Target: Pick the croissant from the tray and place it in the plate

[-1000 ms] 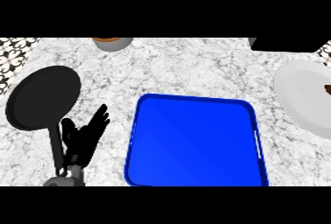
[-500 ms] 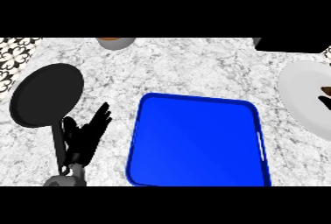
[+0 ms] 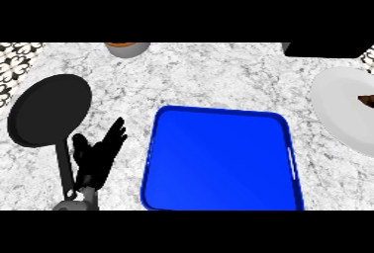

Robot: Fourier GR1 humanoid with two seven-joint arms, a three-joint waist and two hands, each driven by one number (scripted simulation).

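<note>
Croissant (image 3: 366,101) sits on the plate (image 3: 340,111) — tray (image 3: 219,158) bare. Left hand (image 3: 99,153) rests spread on the table (image 3: 211,74); right hand unseen — clear it straight up.

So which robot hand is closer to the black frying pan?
The left hand. It rests open right beside the frying pan, next to its handle, left of the blue tray. The right hand is not in view, so only the left can be placed.
</note>
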